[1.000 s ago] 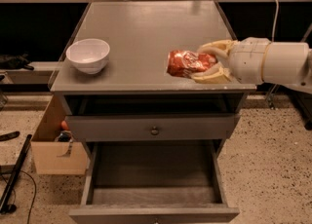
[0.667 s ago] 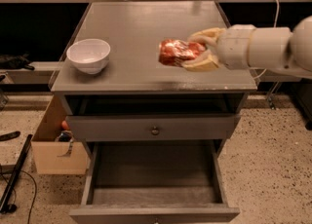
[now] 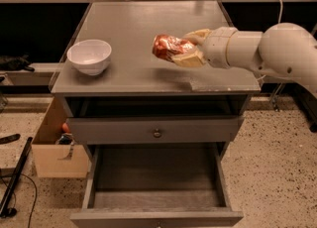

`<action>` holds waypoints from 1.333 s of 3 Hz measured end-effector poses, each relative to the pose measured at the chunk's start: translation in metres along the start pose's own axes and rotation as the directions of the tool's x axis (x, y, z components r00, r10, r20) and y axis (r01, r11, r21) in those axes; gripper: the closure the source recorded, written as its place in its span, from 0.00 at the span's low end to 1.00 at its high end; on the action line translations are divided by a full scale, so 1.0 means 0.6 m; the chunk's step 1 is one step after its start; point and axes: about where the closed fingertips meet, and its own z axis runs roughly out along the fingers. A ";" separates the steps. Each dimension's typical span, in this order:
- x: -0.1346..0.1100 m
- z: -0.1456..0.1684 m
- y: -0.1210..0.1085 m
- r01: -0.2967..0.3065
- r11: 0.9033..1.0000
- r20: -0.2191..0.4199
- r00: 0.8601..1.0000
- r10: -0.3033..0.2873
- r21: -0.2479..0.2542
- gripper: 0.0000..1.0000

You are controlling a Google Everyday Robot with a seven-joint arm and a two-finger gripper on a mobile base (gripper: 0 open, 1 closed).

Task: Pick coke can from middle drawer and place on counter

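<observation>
Pinching coke can (image 3: 166, 47) sideways between jaws, gripper (image 3: 185, 48) hangs above counter (image 3: 138, 19), likely for set-down; white bowl (image 3: 89, 56) well beyond fingertips; middle drawer (image 3: 156, 175) open, empty, below jaws.

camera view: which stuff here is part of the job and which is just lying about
Job:
- can, gripped by the gripper, held over the counter right of its middle
- open drawer, nothing in it

Lying about:
- bowl, on the counter's left side
- box, on the floor left of the cabinet
</observation>
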 end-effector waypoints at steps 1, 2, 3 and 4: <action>0.002 0.001 -0.002 0.006 1.000 -0.005 1.000 -0.006 -0.004 1.00; 0.008 0.006 -0.007 0.025 1.000 -0.021 0.999 -0.026 -0.015 1.00; 0.016 0.011 -0.009 0.034 0.999 -0.033 0.999 -0.035 -0.024 1.00; 0.035 0.012 -0.005 0.033 0.999 -0.051 0.998 -0.035 -0.037 1.00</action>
